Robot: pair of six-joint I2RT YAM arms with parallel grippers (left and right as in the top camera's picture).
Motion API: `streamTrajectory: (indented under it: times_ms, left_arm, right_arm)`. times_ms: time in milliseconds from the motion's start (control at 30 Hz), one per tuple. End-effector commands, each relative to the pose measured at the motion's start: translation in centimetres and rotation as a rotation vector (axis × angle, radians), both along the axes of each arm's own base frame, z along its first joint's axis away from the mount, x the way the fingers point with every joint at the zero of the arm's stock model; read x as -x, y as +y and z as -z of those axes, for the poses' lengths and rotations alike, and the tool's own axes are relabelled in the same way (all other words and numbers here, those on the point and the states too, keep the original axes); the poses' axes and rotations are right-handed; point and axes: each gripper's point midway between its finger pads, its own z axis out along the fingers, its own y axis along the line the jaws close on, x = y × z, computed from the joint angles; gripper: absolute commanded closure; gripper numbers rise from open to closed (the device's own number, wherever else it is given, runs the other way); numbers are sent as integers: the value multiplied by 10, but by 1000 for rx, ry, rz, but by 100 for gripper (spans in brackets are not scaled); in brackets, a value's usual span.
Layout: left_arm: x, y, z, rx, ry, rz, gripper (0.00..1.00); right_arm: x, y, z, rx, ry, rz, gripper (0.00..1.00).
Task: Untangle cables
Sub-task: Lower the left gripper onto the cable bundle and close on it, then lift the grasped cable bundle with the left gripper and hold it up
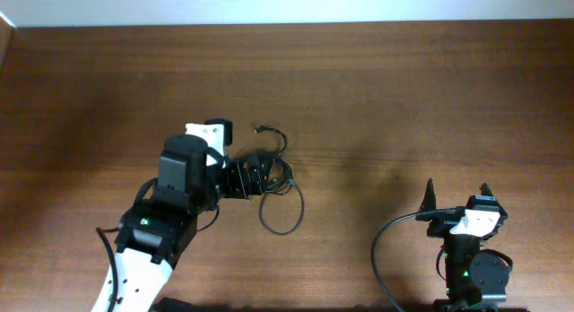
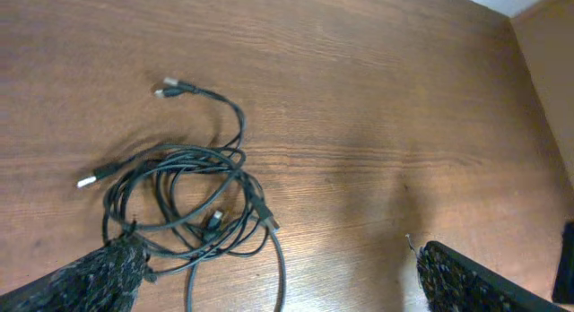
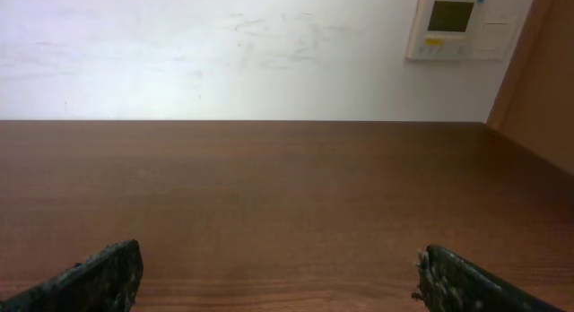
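— What room do I have on the left?

— Plenty. The table (image 1: 81, 88) runs bare to its left edge and up to the far edge. My left claw (image 1: 260, 176) sits left of centre, spread wide and holding nothing.

— And the cables (image 1: 282, 181)?

— Below its tips, a tangled bundle near mid-table. One loop trails toward the near edge and one plug end pokes out on the far side. From the left wrist, the bundle lies between the two tips, crowded toward the finger (image 2: 99, 276) at that view's lower left. I can't tell whether that tip touches a strand. The other tip stands well apart from the bundle.

— Right of that?

— Open wood all the way across. My right claw (image 1: 457, 192) sits near the front right, also spread wide and empty, well apart from the cables. Its camera shows bare table up to the white wall (image 3: 224, 52), with a wall panel (image 3: 453, 23) at upper right.
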Motion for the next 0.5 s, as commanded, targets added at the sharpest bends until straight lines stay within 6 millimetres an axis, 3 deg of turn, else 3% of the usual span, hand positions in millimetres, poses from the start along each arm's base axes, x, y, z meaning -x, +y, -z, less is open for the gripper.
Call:
streamTrajectory:
  times_ms: [0,100,167,233,300,400,467]
  left_arm:
    - [-6,6,11,-57,43,-105,1]
    - [-13,22,46,-135,151,-300,1]
    - [-21,35,83,-101,286,-534,1]
    - [-27,34,114,-71,374,-648,1]
    - [-37,30,135,-82,396,-657,1]
    - [-41,6,175,-37,501,-586,3]
    - [-37,2,188,-42,544,-576,20]
  right_arm:
    - [1,-4,4,-6,10,23,2]
    - [1,-4,4,-6,10,23,1]
    - [1,-4,4,-6,10,23,2]
    - [1,-4,4,-6,10,23,1]
    - [1,-5,4,-6,10,24,1]
    - [1,-4,4,-6,10,23,1]
    - [1,-4,4,-6,10,23,1]
